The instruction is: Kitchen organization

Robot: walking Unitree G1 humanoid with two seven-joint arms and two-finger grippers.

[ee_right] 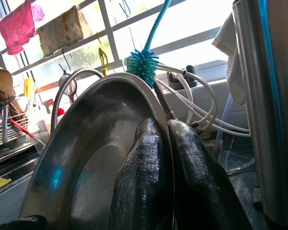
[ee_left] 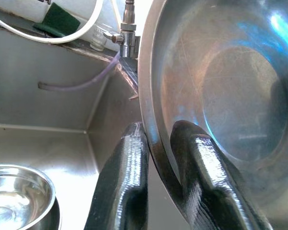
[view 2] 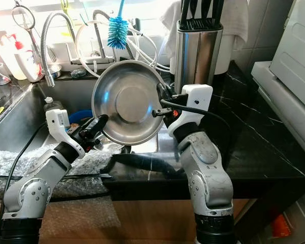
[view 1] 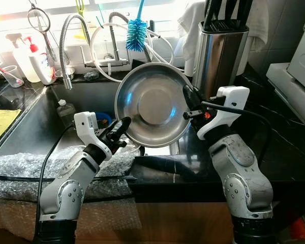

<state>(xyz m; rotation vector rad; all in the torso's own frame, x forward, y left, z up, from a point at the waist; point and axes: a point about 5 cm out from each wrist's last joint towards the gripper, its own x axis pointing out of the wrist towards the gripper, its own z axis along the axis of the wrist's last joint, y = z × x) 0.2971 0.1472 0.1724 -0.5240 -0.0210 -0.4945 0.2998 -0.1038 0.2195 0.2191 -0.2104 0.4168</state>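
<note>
At the far left, white bottles (view 1: pixel 33 61) are being kept on the ledge behind the sink (view 1: pixel 35 127), and a sheet of bubble wrap (view 1: pixel 20 170) is being draped over the sink's front edge. Inside the sink, a small steel bowl (ee_left: pixel 17 199) is being shown low in the left wrist view. Next, the left gripper (view 1: pixel 121 130) is being held up over the sink, its two black fingers (ee_left: pixel 125 187) being pinched onto the lower left rim of a large steel bowl (view 1: pixel 152 104), one finger on each side of the metal. The large steel bowl is being held up on edge in the air above the sink's right end (its hollow face is being turned toward the head camera), in front of the tap (view 1: pixel 71 35) and a blue bottle brush (view 1: pixel 137 33). On the bowl's right rim, the right gripper (view 1: pixel 191 101) is being clamped in the same way, with its fingers (ee_right: pixel 144 177) being pressed against both faces of the rim. Further right, a steel knife holder (view 1: pixel 218 53) is being stood on the dark counter (view 1: pixel 284 147).
</note>
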